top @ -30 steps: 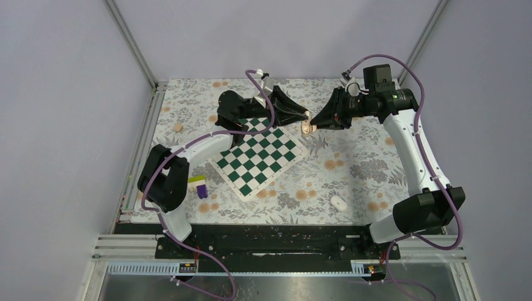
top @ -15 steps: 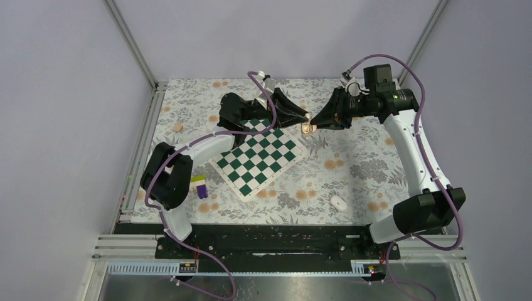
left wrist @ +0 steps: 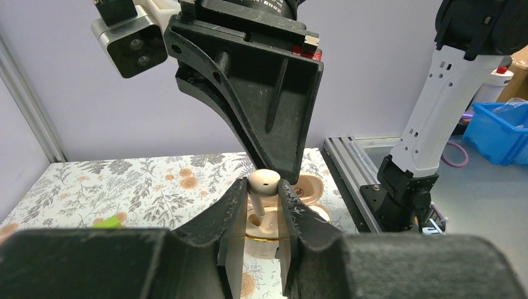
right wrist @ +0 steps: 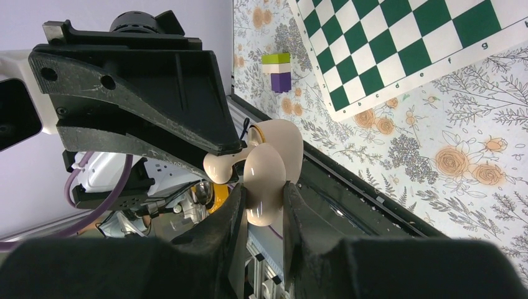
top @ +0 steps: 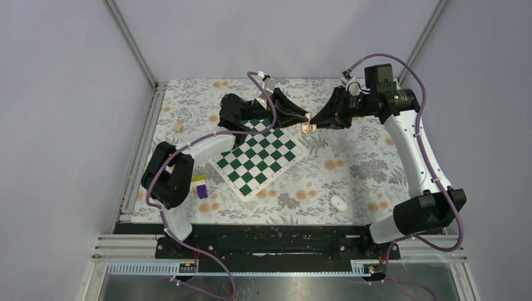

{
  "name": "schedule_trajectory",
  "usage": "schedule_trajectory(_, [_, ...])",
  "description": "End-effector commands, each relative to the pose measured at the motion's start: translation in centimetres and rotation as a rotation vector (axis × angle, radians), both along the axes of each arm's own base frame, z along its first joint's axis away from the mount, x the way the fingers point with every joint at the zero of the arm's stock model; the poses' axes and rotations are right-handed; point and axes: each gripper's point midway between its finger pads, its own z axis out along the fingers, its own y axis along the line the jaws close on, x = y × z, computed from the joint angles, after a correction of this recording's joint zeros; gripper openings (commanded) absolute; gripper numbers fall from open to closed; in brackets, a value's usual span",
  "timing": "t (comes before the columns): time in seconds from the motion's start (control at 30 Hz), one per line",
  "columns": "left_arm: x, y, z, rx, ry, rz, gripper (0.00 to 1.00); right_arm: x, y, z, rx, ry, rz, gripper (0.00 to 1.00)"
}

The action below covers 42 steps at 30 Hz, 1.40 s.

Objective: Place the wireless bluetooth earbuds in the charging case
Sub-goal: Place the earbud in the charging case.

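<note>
Arms (top: 408, 144) angle inward: left gripper (left wrist: 262, 194) pinches earbud (left wrist: 264, 180), right gripper (right wrist: 262, 192) charging case (right wrist: 278, 140).

Pale grey leaf print with orange flowers over the desk (top: 361, 172). Green and white squares on the chessboard (top: 260, 155). Plain white on the earbud (left wrist: 264, 182), pale peach-beige on the charging case (right wrist: 264, 177). Matte black on the left gripper (left wrist: 261, 187) and the right gripper (right wrist: 261, 190). Lime, white, purple layers on the block stack (right wrist: 278, 71), upper middle of frame.
</note>
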Motion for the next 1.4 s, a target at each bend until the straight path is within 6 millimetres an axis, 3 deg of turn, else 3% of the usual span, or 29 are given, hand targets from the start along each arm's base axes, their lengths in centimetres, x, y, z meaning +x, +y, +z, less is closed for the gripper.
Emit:
schedule_trajectory(0.0, [-0.1,0.3,0.5,-0.030,-0.043,0.004,0.00,-0.8,0.6,3.8,0.064,-0.110,0.030,0.00])
schedule_trajectory(1.37, [-0.4,2.3,0.0,-0.051,-0.016,-0.021,0.00,0.2,1.8,4.7,0.207,-0.089,0.003,0.00])
